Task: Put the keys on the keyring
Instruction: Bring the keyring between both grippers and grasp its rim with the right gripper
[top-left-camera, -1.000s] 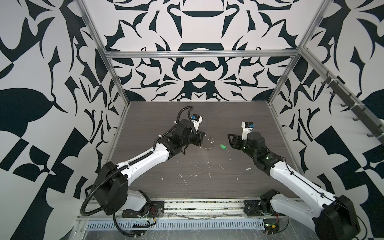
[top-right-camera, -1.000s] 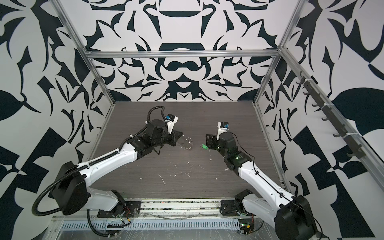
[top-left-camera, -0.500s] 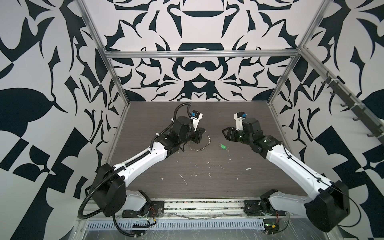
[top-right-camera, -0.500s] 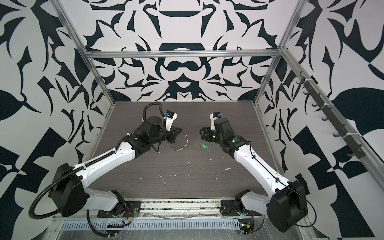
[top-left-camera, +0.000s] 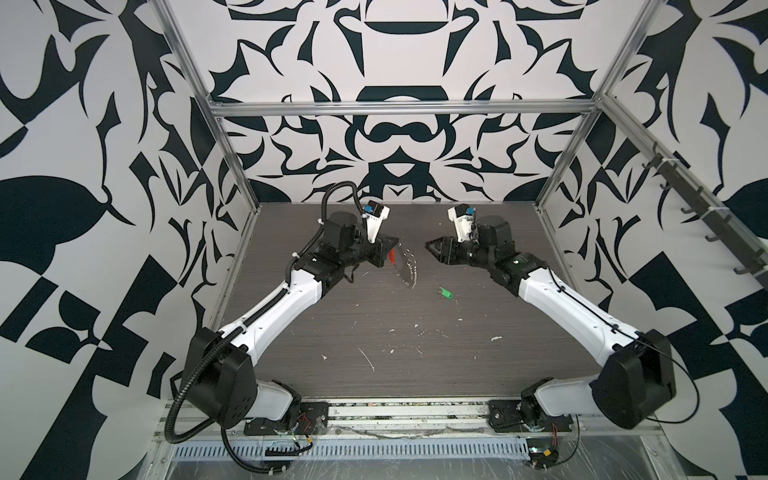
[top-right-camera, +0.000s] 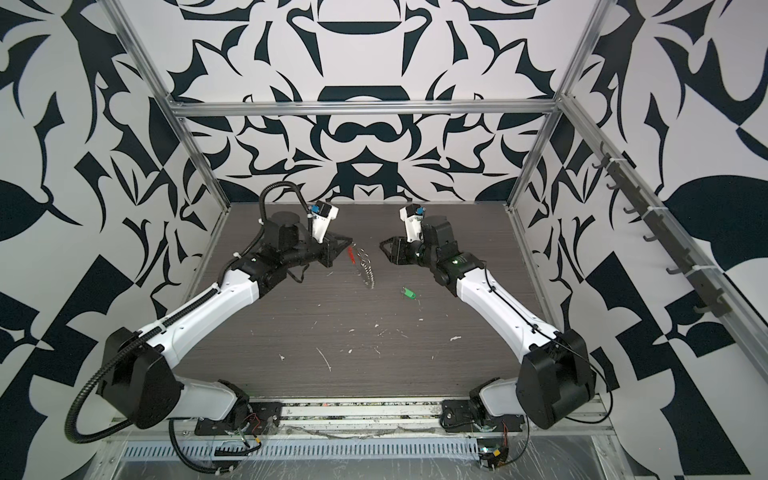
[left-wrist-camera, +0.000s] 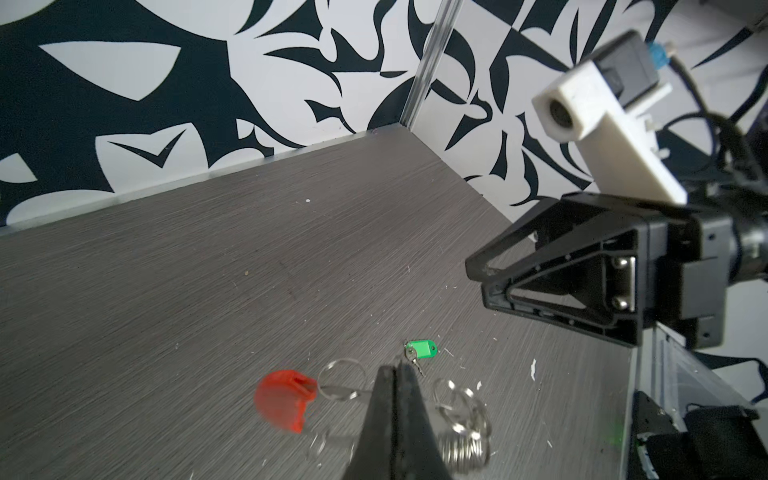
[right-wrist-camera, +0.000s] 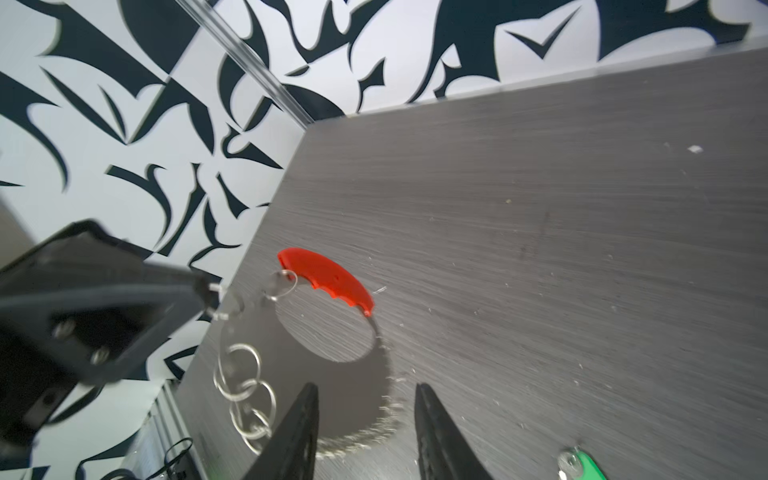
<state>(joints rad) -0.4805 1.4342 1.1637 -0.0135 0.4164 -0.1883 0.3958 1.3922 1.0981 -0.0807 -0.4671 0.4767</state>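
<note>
We see the left gripper clenched on the keyring, seemingly its wire; right gripper parted, empty; green key tag on tabletop.

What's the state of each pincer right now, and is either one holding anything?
Left pincer: closed, holding the keyring.
Right pincer: open, holding nothing; the keys lie apart from it.

The keyring hangs from the left gripper over the table, near the middle of its back half. The right gripper is to its right, apart. The key tag lies on the table, right of the keyring and nearer the front.
</note>
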